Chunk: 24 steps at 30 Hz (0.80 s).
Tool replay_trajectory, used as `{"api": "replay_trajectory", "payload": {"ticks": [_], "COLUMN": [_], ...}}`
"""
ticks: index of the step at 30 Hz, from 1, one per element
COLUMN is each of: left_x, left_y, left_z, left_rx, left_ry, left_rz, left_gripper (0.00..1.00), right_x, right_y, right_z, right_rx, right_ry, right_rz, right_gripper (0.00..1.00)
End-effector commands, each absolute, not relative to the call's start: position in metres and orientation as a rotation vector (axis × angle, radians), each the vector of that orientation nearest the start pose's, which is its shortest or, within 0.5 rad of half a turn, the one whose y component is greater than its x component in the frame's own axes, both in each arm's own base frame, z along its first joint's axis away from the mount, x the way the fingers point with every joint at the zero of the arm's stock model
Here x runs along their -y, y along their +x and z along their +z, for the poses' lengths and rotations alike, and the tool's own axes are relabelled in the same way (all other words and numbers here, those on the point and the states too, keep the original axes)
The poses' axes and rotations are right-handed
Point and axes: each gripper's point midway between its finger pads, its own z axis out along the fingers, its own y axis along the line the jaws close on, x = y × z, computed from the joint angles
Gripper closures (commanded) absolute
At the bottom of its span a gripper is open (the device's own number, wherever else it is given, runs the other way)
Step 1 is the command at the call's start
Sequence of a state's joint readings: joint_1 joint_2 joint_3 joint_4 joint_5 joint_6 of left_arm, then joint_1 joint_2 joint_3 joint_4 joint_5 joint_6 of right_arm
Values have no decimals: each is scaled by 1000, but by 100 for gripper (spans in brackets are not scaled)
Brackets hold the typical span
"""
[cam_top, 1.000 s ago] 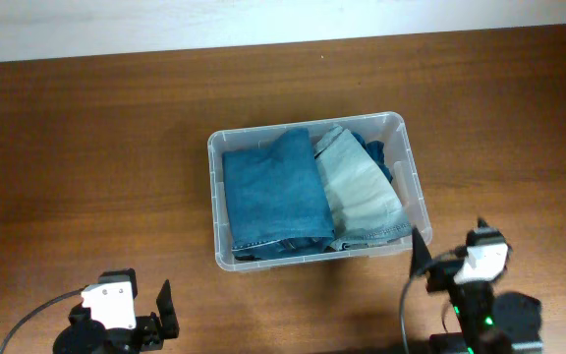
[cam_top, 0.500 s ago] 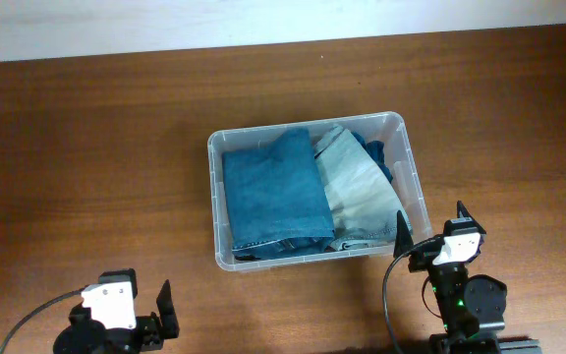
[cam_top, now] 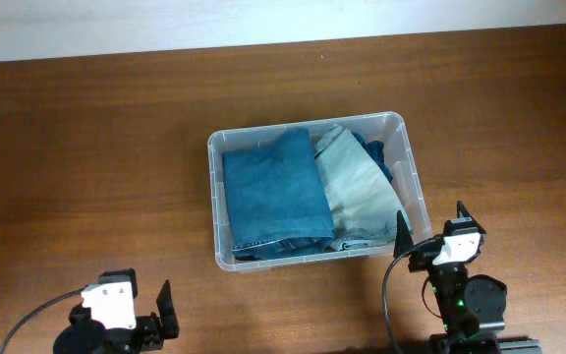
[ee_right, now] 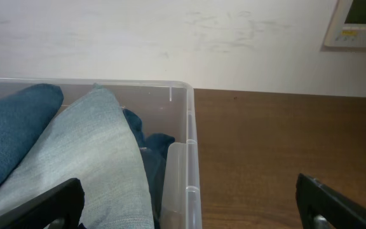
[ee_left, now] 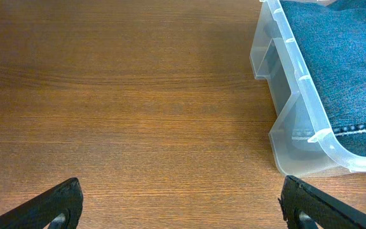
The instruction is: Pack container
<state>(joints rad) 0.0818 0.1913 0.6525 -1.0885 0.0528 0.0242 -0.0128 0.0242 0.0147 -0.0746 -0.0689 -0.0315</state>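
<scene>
The clear plastic container (cam_top: 414,187) stands mid-table. It holds folded dark blue jeans (cam_top: 273,194) on its left side and folded pale blue jeans (cam_top: 360,189) on its right side. My left gripper (cam_top: 165,310) is open and empty at the front left, well clear of the container (ee_left: 294,121). My right gripper (cam_top: 428,228) is open and empty, just in front of the container's front right corner. In the right wrist view the container's wall (ee_right: 186,152) and the pale jeans (ee_right: 97,152) lie between the open fingers (ee_right: 189,207).
Brown wooden table (cam_top: 86,167) all round the container. A white wall (ee_right: 170,38) runs behind the far edge, with a white wall device (ee_right: 354,22) at the upper right.
The right arm moved left and a little forward toward the container's front right corner, then stopped. The left arm has not moved.
</scene>
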Motion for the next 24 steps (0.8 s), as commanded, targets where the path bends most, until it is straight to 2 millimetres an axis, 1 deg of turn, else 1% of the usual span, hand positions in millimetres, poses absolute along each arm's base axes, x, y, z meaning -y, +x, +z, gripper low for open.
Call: {"api": "replay_trajectory", "payload": {"ticks": [1, 6, 8, 10, 12, 14, 16, 19, 20, 21, 22, 23, 24], "left_x": [-2, -2, 0, 3, 9, 16, 20, 21, 21, 21, 21, 21, 23], "left_y": [153, 154, 155, 163, 173, 192, 207, 226, 229, 236, 238, 244, 245], "left_z": [184, 181, 174, 160, 149, 146, 148, 155, 156, 161, 161, 162, 159], "left_rx": [-2187, -2193, -2205, -2199, -2162, -2063, -1966, -1819, -1787, -1705, -1691, -1626, -1623], "left_ry": [-13, -13, -1, 39, 116, 207, 248, 238, 232, 224, 222, 210, 218], "left_rz": [0, -1, -14, -9, -11, 1, 18, 39, 43, 46, 48, 57, 50], "left_gripper": [1, 1, 1, 1, 1, 1, 0, 1, 1, 1, 0, 1, 0], "right_x": [-8, -8, -8, -8, -8, -8, -8, -8, -8, -8, -8, -8, -8], "right_y": [246, 246, 246, 246, 246, 246, 246, 246, 246, 246, 246, 246, 246], "right_z": [155, 155, 155, 155, 155, 155, 155, 155, 155, 155, 155, 155, 155], "right_rx": [-1656, -1656, -1656, -1656, -1656, -1656, -1656, -1656, -1656, -1656, -1656, -1656, -1656], "right_ry": [-71, -71, -71, -71, -71, -71, -71, -71, -71, -71, -71, -71, -71], "right_rz": [17, 17, 17, 17, 17, 18, 18, 17, 17, 17, 17, 17, 17], "right_gripper": [2, 1, 1, 1, 1, 2, 1, 1, 2, 2, 1, 2, 1]}}
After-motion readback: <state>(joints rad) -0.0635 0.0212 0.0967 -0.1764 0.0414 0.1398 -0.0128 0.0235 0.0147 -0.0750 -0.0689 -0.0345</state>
